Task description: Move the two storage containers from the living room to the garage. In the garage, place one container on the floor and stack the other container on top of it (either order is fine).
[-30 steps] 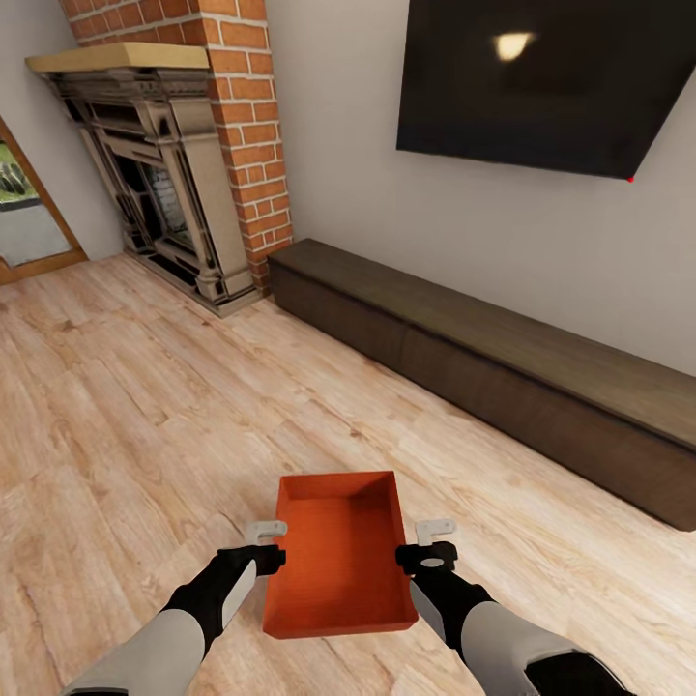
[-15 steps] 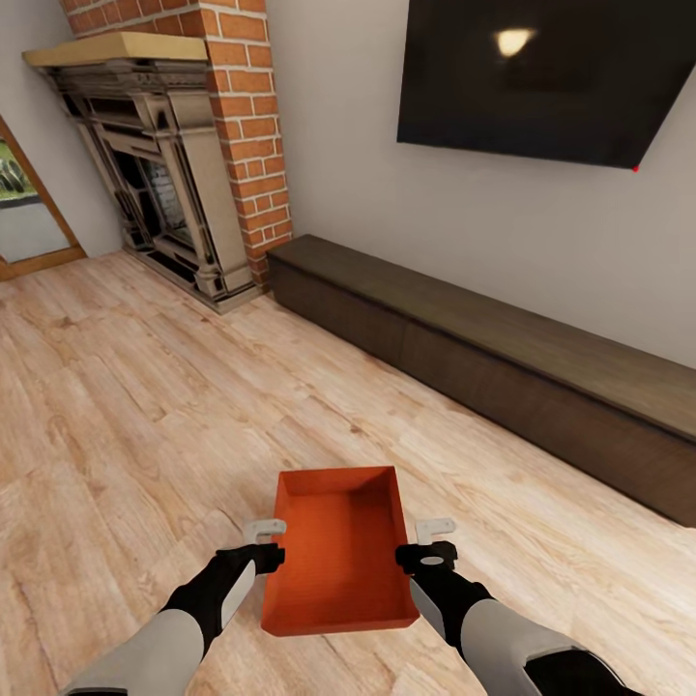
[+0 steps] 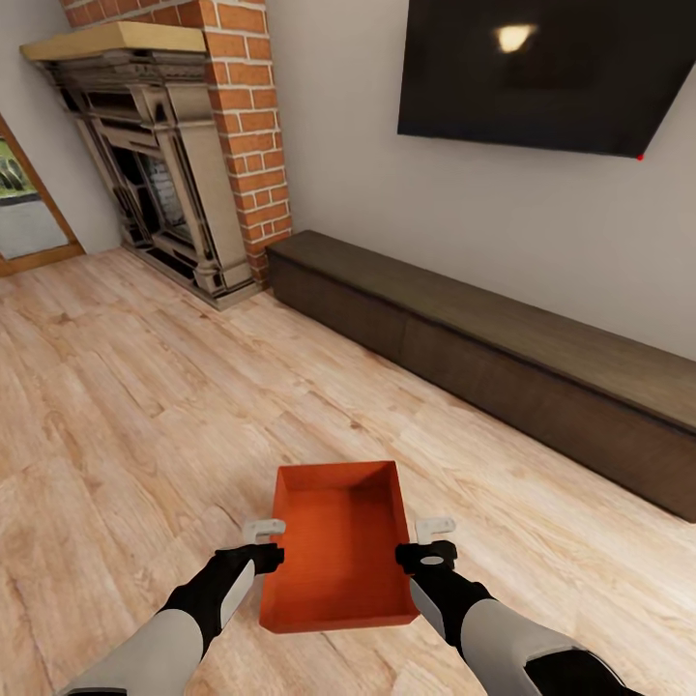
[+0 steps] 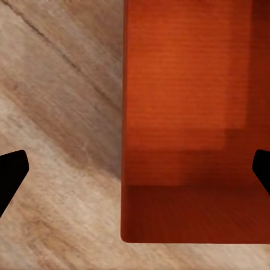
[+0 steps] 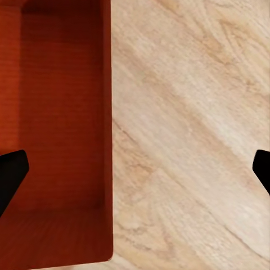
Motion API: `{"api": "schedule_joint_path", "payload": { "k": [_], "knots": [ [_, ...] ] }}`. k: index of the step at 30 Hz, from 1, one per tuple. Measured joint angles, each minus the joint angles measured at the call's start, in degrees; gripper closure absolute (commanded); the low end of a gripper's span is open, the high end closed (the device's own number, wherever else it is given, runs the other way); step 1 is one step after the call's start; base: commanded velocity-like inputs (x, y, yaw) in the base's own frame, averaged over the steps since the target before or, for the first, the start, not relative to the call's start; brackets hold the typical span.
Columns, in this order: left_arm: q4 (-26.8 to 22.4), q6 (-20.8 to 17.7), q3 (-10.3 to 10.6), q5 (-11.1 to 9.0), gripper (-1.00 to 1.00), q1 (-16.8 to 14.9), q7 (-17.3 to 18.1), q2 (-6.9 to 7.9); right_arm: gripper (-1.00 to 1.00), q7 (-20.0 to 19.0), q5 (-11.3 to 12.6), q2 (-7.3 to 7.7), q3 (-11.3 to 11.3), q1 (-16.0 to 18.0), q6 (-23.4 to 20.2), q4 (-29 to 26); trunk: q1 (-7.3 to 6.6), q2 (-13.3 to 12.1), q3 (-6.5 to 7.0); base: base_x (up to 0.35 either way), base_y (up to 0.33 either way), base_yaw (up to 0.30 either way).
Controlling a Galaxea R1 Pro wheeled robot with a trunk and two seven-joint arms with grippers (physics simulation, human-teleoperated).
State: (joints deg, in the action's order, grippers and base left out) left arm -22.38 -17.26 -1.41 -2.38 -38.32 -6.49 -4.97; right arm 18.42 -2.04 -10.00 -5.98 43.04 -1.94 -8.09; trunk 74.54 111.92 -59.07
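One red-orange storage container (image 3: 333,546) lies on the light wood-plank floor of the living room, just ahead of me, open side up and with nothing in it. My left gripper (image 3: 265,543) hangs open at its left long wall, and my right gripper (image 3: 433,541) hangs open at its right long wall. In the left wrist view the container (image 4: 194,124) shows below the left gripper (image 4: 135,171), whose black fingertips (image 4: 11,174) stand wide apart on either side of the wall. The right gripper (image 5: 135,171) straddles the other wall of the container (image 5: 56,124) the same way.
A long low dark-brown bench (image 3: 503,372) runs along the wall ahead and to the right, under a large black TV (image 3: 536,72). A red brick fireplace (image 3: 184,155) stands at the far left. Bare wood floor (image 3: 126,406) spreads to the left.
The whole head picture has slid upward a little, so the camera has moved. The container now sits slightly farther along between the grippers. Both grippers stay open.
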Motion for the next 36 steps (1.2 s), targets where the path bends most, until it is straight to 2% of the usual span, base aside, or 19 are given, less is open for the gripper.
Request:
{"api": "schedule_joint_path", "payload": {
  "k": [16, 19, 23, 36],
  "knots": [
    [-0.09, 0.14, -0.03, 0.01, -1.00, 0.00, -0.38, 0.08, -1.00, 0.00, -0.03, 0.00, -0.01, 0.00, 0.04, 0.00, 0.23, 0.42, -0.18, 0.000, 0.000, 0.000],
    [-0.07, 1.87, -0.03, 0.00, -1.00, 0.00, -0.44, 0.10, -1.00, 0.00, -0.03, 0.00, -0.02, 0.00, 0.03, 0.00, 0.22, 0.42, -0.18, 0.000, 0.000, 0.000],
    [0.03, 2.34, -0.05, 0.00, -1.00, 0.00, -0.43, 0.12, -1.00, 0.00, -0.03, 0.00, -0.02, 0.00, 0.00, 0.00, 0.22, 0.42, -0.18, 0.014, 0.000, 0.000],
    [0.04, 2.38, -0.11, -0.16, -1.00, 0.00, -0.46, 0.61, -1.00, 0.00, -0.03, 0.00, -0.09, 0.00, -0.22, 0.01, 0.22, 0.42, -0.18, 0.106, 0.000, 0.000]
  ]
}}
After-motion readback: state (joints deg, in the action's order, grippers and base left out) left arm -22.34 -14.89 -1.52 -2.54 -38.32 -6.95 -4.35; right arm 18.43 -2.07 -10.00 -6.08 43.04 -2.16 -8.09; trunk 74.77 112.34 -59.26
